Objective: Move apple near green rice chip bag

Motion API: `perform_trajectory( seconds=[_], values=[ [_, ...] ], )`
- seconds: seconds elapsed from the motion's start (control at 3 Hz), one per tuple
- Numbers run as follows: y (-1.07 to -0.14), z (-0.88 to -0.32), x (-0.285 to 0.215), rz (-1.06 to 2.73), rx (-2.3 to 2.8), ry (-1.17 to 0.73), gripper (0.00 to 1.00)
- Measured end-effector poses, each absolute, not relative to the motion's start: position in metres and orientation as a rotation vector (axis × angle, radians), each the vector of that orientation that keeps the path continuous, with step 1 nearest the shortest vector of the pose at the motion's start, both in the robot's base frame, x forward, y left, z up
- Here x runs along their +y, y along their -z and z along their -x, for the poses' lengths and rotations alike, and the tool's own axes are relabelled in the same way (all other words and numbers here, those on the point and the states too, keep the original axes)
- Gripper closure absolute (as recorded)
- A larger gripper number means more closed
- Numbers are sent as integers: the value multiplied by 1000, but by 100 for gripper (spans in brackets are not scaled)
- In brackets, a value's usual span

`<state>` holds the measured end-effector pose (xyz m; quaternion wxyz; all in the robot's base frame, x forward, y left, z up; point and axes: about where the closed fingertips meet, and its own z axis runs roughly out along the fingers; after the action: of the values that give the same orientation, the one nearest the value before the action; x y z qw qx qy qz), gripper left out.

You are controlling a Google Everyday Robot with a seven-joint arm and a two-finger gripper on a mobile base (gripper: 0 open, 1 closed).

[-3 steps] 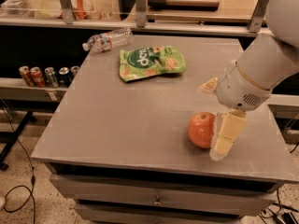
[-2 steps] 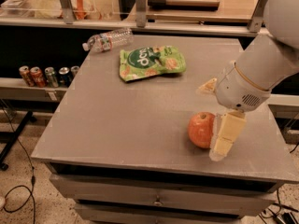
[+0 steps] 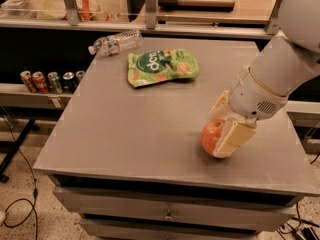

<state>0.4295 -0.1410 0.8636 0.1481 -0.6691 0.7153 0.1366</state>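
I've got the gripper (image 3: pixel 221 140) down at the apple (image 3: pixel 209 135), fingers (image 3: pixel 235 137) closing on either side of it, one pale pad across its right face. The apple sits low on the desk (image 3: pixel 125 134), well apart from the bag (image 3: pixel 162 66), nearer the front and to its right. A bottle (image 3: pixel 115 42) lies just beyond the bag's far-left corner.

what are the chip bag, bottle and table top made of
Green rice chip bag: glossy wrinkled film, likely plastic. Bottle: see-through, likely clear plastic. Table: matte grey, laminate or metal, unclear. Gripper is closing around the apple at the table's front right.
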Motion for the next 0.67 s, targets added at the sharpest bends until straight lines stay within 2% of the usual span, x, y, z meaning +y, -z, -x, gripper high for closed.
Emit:
perform_trajectory(
  seconds=[0.67],
  values=[
    [-865,-430,-141,1930,2047,-396,87]
  ],
)
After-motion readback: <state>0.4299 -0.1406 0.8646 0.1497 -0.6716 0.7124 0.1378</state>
